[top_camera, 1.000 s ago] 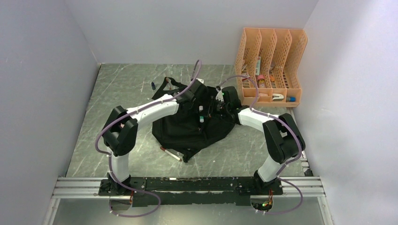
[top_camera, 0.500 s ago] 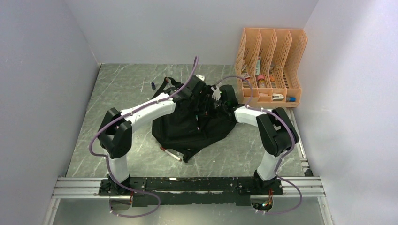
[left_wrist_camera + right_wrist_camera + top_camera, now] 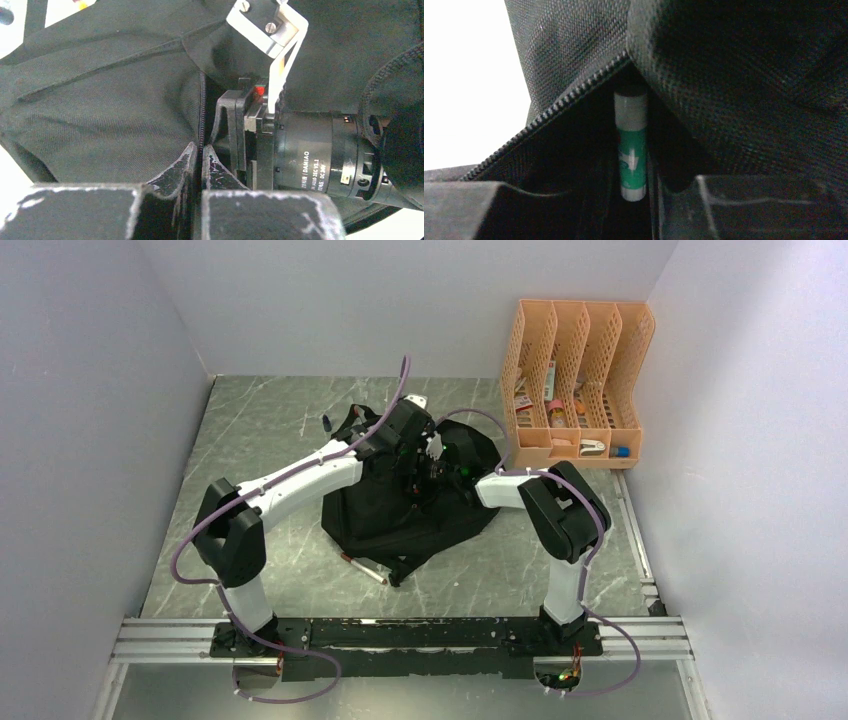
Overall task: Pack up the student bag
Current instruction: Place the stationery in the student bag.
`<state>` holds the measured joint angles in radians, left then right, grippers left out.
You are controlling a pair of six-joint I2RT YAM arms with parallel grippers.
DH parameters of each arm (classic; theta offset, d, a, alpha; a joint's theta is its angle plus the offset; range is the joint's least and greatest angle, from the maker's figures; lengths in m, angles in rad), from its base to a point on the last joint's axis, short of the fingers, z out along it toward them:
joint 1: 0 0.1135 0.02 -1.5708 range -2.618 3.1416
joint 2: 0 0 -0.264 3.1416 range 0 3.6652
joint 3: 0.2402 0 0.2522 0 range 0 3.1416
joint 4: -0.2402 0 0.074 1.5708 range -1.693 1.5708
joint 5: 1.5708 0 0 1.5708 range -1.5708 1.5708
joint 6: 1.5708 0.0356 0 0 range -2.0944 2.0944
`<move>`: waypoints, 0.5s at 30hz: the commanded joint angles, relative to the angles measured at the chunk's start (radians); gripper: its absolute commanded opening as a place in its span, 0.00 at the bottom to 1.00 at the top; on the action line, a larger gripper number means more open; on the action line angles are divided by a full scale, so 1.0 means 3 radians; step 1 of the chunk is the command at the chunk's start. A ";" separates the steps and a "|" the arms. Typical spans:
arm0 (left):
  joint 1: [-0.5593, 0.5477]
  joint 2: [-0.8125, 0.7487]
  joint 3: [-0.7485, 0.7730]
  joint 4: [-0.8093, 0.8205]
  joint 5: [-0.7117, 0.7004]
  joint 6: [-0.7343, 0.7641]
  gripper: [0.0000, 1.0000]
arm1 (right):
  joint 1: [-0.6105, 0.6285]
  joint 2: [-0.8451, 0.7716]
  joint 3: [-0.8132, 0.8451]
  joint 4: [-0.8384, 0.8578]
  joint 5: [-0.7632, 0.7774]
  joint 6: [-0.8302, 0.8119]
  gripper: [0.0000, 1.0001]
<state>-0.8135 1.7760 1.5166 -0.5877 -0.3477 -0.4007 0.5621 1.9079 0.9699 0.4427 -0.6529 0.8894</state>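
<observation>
My left gripper (image 3: 201, 150) pinches the black fabric backpack (image 3: 100, 115) by its zipper edge. A green-white glue stick (image 3: 631, 145) sits at twelve o'clock of my right gripper (image 3: 636, 192) in a tight slot; whether it is gripped, I cannot tell.

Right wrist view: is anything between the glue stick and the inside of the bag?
Mostly clear. The glue stick points into the student bag's unzipped opening, but a fold of black fabric overhangs its cap from the right. The left gripper pinches the bag's zipper edge.

A robotics lab test cell: plain pale walls (image 3: 100, 390) box in a marble-patterned tabletop (image 3: 260, 440), an aluminium rail (image 3: 160, 640) runs well in front of the right claw (image 3: 430, 470), and an orange file organiser (image 3: 578, 380) stands to its right.
</observation>
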 commanded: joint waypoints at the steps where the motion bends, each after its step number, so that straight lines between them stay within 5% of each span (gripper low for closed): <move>1: 0.0005 -0.0161 -0.0153 0.0163 -0.0239 -0.0158 0.05 | 0.0134 0.0043 -0.0038 0.0226 0.0000 -0.0038 0.38; 15: 0.0232 -0.0470 -0.0607 0.0297 -0.0075 -0.0242 0.05 | 0.0039 -0.0708 0.0159 -0.1102 0.0843 -0.0961 0.57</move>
<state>-0.7532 1.6875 1.3560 -0.5266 -0.3897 -0.4725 0.5858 1.7863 0.9936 0.2672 -0.5098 0.7200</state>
